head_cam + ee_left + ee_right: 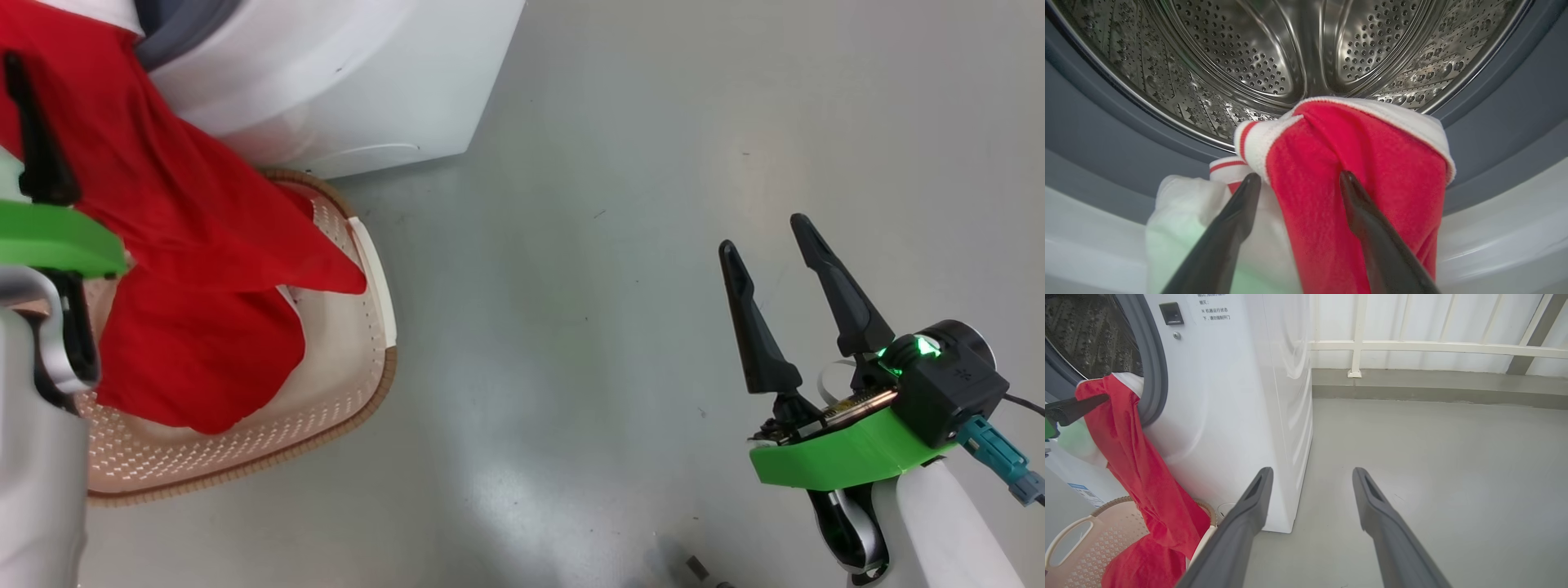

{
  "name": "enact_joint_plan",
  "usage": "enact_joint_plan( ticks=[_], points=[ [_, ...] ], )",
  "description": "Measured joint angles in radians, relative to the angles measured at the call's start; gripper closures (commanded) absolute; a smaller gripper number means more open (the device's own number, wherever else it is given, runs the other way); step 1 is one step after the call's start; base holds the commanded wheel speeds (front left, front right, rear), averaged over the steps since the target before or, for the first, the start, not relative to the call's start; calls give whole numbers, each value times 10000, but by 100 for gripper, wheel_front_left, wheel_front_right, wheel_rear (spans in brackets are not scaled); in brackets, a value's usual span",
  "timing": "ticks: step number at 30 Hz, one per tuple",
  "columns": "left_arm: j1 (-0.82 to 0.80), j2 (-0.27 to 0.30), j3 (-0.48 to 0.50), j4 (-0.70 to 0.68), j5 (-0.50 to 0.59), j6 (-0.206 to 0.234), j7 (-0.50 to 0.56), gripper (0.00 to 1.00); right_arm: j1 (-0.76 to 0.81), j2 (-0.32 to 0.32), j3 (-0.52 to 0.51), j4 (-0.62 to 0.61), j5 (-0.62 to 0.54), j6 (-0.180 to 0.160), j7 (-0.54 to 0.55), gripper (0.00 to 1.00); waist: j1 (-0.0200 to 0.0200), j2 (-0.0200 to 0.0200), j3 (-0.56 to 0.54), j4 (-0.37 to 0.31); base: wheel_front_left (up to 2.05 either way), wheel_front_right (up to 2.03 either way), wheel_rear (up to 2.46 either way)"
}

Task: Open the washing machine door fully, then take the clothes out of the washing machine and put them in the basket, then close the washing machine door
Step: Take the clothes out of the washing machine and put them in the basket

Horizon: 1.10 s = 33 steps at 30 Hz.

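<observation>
The clothes [188, 229], red with white trim, drape from the washing machine [343, 73] mouth down into the basket [371, 269] on the floor before it. In the left wrist view the clothes [1314, 139] hang over the grey gasket [1094, 134] below the steel drum [1241, 53]. My left gripper [1299, 177] is open, its fingertips either side of a red fold. The right wrist view shows one of its fingers [1073, 408] touching the clothes [1126, 457] at the lip. My right gripper [763, 237] stands open and empty over bare floor, well to the right. The washing machine door is out of view.
Grey floor [571, 327] stretches right of the machine. A white railing [1412, 346] on a low kerb closes off the far side. The basket [1073, 535] sits tight against the machine's front, near a small blue label [1084, 492]. A teal cable plug [1000, 453] hangs off my right wrist.
</observation>
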Motion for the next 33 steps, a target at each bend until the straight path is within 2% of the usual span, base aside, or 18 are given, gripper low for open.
enact_joint_plan(
  ticks=[7, 8, 9, 10, 11, 12, 13, 19, 25, 33],
  points=[
    [-398, 2, -8, 782, -82, -163, -173, 0, -18, 0, -4, 0, 35, 0, 0, 0, 0, 0, 47, -36, 0, 0, 0],
    [-425, 0, -12, 861, -82, -171, -173, 6, -18, 0, -8, 0, 36, 0, 0, 0, 0, 0, 52, -35, 0, 0, 0],
    [-438, 0, -25, 917, -82, -219, -174, 23, -19, 0, -10, 0, 35, 0, 0, 0, 0, 0, 57, -30, 0, 0, 0],
    [-470, 0, -54, 961, -82, -280, -176, 53, -21, 0, -10, -2, 35, 0, 0, 0, 0, 0, 63, -23, 0, 0, 0],
    [-511, -2, -90, 972, -77, -334, -205, 67, -22, 0, -12, -2, 35, 0, 0, 0, 0, 0, 69, -14, 0, 0, 0],
    [-560, -8, -123, 970, -75, -336, -238, 91, -23, 0, -12, -2, 35, 0, 0, 0, 1, 0, 74, -3, 0, 0, 0],
    [-585, -15, -142, 963, -75, -347, -249, 100, -24, 0, -12, -2, 35, 0, 0, 0, 0, 0, 77, 11, 0, 0, 0],
    [-574, -65, -224, 711, -44, -435, -263, 100, -30, 2, -10, 0, 67, 0, 0, 0, 0, 0, 92, 75, 0, 0, 0],
    [-367, -163, -251, -366, 219, -422, -299, 100, -38, 0, -31, -2, 79, 0, 0, 0, 0, 0, 127, 179, 0, 0, 0],
    [728, -320, -284, -1879, 464, -407, -334, 100, -48, 0, -61, -10, 79, 0, 0, 0, 0, 0, 149, 278, 0, 0, 0]
  ],
)
